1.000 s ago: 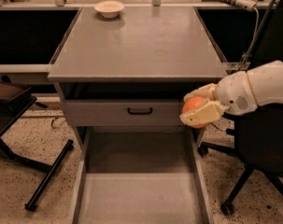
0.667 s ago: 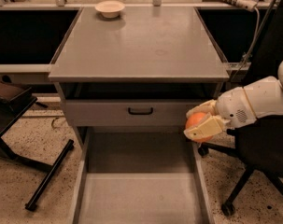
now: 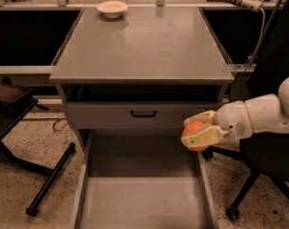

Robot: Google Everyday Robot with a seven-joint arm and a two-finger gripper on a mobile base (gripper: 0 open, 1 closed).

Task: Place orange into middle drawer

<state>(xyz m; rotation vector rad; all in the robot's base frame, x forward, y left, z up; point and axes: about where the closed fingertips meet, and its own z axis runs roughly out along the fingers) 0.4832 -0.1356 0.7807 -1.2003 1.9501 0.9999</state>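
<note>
Over the last second the claw (image 3: 187,131), pinching the orange (image 3: 194,127), has sunk and edged inward, and it now hangs just above the right wall of the middle drawer (image 3: 144,202) near that drawer's back end. By my judgement only a short move inward remains before release. The fingers cover much of the fruit, and the drawer's near end is cut off.

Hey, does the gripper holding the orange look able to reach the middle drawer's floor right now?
Probably yes. The gripper, shut on the orange, hangs over the right wall of the middle drawer; the drawer is pulled out and nothing lies between them.
</note>
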